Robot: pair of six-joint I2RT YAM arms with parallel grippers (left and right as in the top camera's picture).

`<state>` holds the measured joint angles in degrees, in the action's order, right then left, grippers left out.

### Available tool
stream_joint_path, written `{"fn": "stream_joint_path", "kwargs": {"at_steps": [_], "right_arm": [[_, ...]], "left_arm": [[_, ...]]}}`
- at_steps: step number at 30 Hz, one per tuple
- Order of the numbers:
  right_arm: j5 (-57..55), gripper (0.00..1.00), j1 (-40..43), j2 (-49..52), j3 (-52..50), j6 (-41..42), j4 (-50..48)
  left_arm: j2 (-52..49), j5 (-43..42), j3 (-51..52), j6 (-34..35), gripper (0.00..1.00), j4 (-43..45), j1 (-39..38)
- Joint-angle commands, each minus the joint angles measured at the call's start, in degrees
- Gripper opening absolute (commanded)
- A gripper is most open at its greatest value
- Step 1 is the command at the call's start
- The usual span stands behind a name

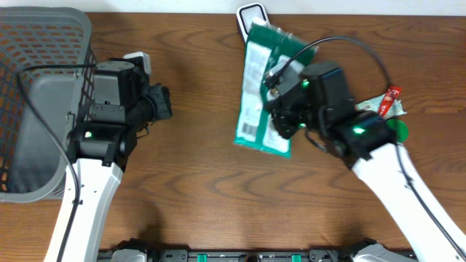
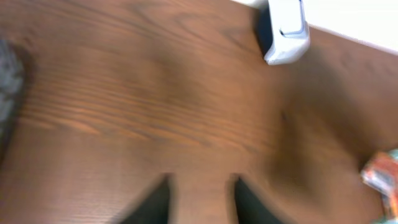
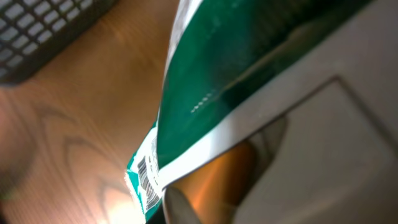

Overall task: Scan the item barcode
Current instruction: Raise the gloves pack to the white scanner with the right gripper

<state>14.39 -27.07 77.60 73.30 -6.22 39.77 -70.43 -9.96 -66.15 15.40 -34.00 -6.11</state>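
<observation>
My right gripper (image 1: 280,102) is clamped on the green pouch (image 1: 256,87), which hangs over the table with its top end at the scanner (image 1: 251,14). Left gripper (image 2: 200,199) is apart and empty. The pouch looks light, floppy, slick film. I'd grip the sealed side edge, clear of the barcode (image 1: 250,132).

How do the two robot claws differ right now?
The left gripper is empty, while the right gripper holds a green snack bag. The left gripper's jaws stand apart; the right gripper's are shut on the bag. The left gripper sits near the gray basket; the right gripper is near the white scanner. Both are dark and hang over the wooden table.
</observation>
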Motion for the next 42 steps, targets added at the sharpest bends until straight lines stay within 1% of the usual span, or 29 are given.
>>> {"fn": "stream_joint_path", "kwargs": {"at_steps": [1, 3, 4, 5, 10, 14, 18, 21, 24, 29, 31, 35, 38, 39, 42], "right_arm": [[-6.14, 0.01, -0.7, -2.03, 9.42, -7.13, 5.84], [-8.66, 0.01, -0.79, -1.81, 13.2, -8.48, 10.05], [-11.13, 0.01, -0.81, -1.68, 14.45, -9.51, 11.76], [-13.64, 0.01, -0.9, -1.6, 15.19, -10.38, 12.92], [-26.43, 0.01, -3.87, -1.29, 15.56, -21.57, 14.4], [-32.89, 0.01, -7.58, -0.61, 15.56, -27.26, 9.99], [-38.05, 0.01, -10.91, 1.66, 15.96, -35.12, 5.4], [-41.7, 0.01, -12.48, 5.6, 18.64, -40.41, 4.63], [-44.63, 0.01, -13.03, 11.15, 24.44, -43.19, 4.42], [-46.25, 0.01, -12.98, 21.31, 33.38, -49.31, 2.43], [-48.43, 0.01, -12.83, 24.94, 33.92, -51.82, -1.55], [-53.33, 0.01, -12.09, 31.23, 33.92, -53.0, -10.73], [-55.98, 0.01, -10.84, 36.59, 33.92, -54.88, -19.61], [-57.05, 0.01, -10.16, 39.45, 33.92, -56.81, -24.41], [-58.1, 0.01, -8.72, 44.65, 33.92, -61.18, -33.27]], "left_arm": [[0.33, 9.94, -0.35, 0.96, 0.54, -0.02, 0.22], [-0.07, 10.01, -0.35, 0.98, 0.63, -0.28, 0.2], [-0.37, 9.99, -0.31, 1.01, 0.81, -0.55, 0.2], [-0.63, 10.01, -0.31, 0.98, 0.85, -0.66, 0.2], [-1.11, 10.01, -0.31, 0.98, 0.85, -0.66, 0.2], [-1.14, 10.01, -0.31, 0.98, 0.86, -0.66, 0.2], [-1.16, 10.01, -0.31, 0.98, 0.86, -0.66, 0.2], [-1.16, 10.01, -0.31, 0.98, 0.86, -0.66, 0.2], [-1.16, 10.01, -0.31, 0.98, 0.86, -0.66, 0.2], [-1.16, 10.01, -0.31, 0.96, 0.86, -0.66, 0.2], [-1.16, 10.01, -0.31, 0.98, 0.86, -0.66, 0.2], [-1.16, 10.01, -0.31, 0.98, 0.86, -0.66, 0.2], [-1.16, 10.01, -0.31, 0.98, 0.86, -0.66, 0.2], [-1.16, 10.01, -0.31, 0.98, 0.86, -0.66, 0.2], [-1.16, 10.01, -0.31, 0.98, 0.86, -0.66, 0.2]]}}
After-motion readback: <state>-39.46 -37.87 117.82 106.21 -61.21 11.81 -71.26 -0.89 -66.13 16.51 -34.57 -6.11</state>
